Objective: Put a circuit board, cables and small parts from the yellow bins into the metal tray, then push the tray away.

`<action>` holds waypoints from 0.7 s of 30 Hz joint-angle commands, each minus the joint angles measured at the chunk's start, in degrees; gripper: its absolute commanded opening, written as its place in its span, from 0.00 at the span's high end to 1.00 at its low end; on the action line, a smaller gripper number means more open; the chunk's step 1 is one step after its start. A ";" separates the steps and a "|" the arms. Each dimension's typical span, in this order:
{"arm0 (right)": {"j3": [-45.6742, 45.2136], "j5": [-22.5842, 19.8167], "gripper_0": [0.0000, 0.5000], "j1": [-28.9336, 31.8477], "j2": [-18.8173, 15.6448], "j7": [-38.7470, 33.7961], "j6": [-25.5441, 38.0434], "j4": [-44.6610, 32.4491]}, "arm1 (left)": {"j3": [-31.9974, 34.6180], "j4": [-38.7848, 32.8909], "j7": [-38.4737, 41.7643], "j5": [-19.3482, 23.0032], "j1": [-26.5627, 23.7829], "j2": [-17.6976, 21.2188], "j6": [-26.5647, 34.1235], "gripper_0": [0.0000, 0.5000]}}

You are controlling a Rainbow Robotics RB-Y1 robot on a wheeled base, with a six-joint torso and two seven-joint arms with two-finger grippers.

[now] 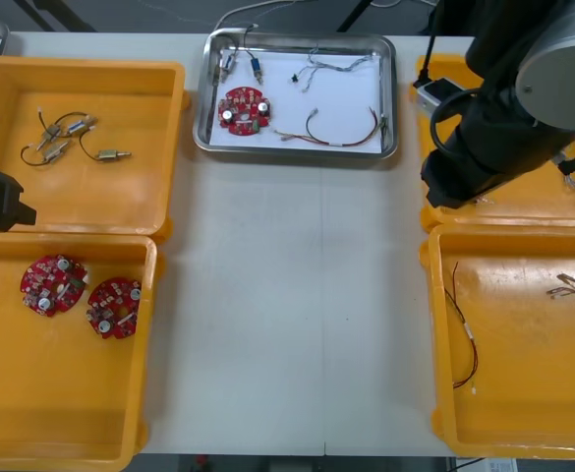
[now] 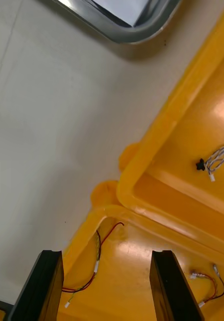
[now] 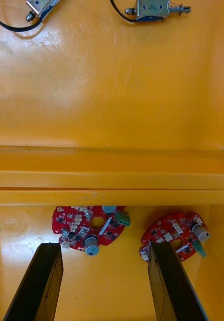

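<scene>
Loading judged done: metal tray [image 1: 297,153], well beyond right end effector [image 2: 106,256] (spread, empty), holds circuit board [image 1: 244,108], cables [image 1: 341,128], small metal parts [image 1: 240,67]; left end effector [image 3: 104,248], likewise spread and empty, hovers over spare boards [image 3: 90,228]; remaining: push tray away.

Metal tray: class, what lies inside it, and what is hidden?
A circuit board, small metal parts, a blue-white cable and red-yellow cables on white lining. Only the lining beneath them is covered.

A: Where was the tray [image 1: 297,154]?
B: At twelve o'clock on the table [image 1: 297,315], one circuit board [image 1: 244,108] inside.
A: The bins [image 1: 159,118]?
B: Small metal parts [image 1: 113,155] lay at ten, two boards [image 1: 54,284] at eight, cables [image 1: 467,331] at four.
</scene>
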 commanded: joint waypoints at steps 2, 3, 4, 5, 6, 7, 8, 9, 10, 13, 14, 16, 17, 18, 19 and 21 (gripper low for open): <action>-8.97 -2.12 0.00 7.58 -5.66 -3.51 0.97 -3.10 | 1.70 -1.69 -4.28 0.41 0.80 2.40 -0.51 0.00; -10.64 -2.30 0.00 9.33 -6.27 -3.60 1.24 -3.10 | 1.70 -1.69 -4.28 0.41 0.80 2.40 -0.51 0.00; -11.43 -2.39 0.00 10.04 -6.63 -3.77 1.32 -3.18 | 1.70 -1.69 -4.28 0.41 0.80 2.40 -0.51 0.00; -13.10 -2.56 0.00 11.71 -7.07 -3.86 1.50 -3.18 | 1.70 -1.69 -4.28 0.41 0.80 2.40 -0.51 0.00; -14.77 -2.74 0.00 13.38 -7.51 -4.12 1.67 -3.27 | 1.70 -1.69 -4.28 0.41 0.80 2.40 -0.51 0.00; -15.57 -2.83 0.00 14.08 -7.68 -4.21 1.85 -3.36 | 1.70 -1.69 -4.28 0.41 0.80 2.40 -0.51 0.00; -17.15 -2.91 0.00 15.57 -8.03 -4.48 2.20 -3.36 | 1.70 -1.69 -4.28 0.41 0.80 2.40 -0.51 0.00; -19.08 -3.00 0.00 17.07 -8.30 -4.65 2.73 -3.36 | 1.70 -1.69 -4.28 0.41 0.80 2.40 -0.51 0.00; -19.87 -3.00 0.00 17.77 -8.38 -4.74 2.91 -3.45 | 1.70 -1.69 -4.28 0.41 0.80 2.40 -0.51 0.00; -24.00 -2.91 0.00 21.37 -8.82 -5.09 3.70 -3.54 | 1.70 -1.69 -4.28 0.41 0.80 2.40 -0.51 0.00; -25.58 -2.74 0.00 22.60 -8.82 -5.18 3.87 -3.54 | 1.70 -1.69 -4.28 0.41 0.80 2.40 -0.51 0.00; -28.05 -1.95 0.00 24.80 -8.82 -5.27 4.05 -3.71 | 1.70 -1.69 -4.28 0.41 0.80 2.40 -0.51 0.00; -29.54 -1.33 0.00 26.12 -8.82 -5.27 4.05 -3.89 | 1.70 -1.69 -4.28 0.41 0.80 2.40 -0.51 0.00; -30.95 -0.63 0.00 27.26 -8.82 -5.35 4.14 -4.06 | 1.70 -1.69 -4.28 0.41 0.80 2.40 -0.51 0.00; -31.47 -0.37 0.00 27.88 -8.82 -5.27 4.14 -4.24 | 1.70 -1.69 -4.28 0.41 0.80 2.40 -0.51 0.00; -34.11 1.04 0.00 30.43 -8.74 -5.09 4.22 -5.29 | 1.70 -1.69 -4.28 0.41 0.80 2.40 -0.51 0.00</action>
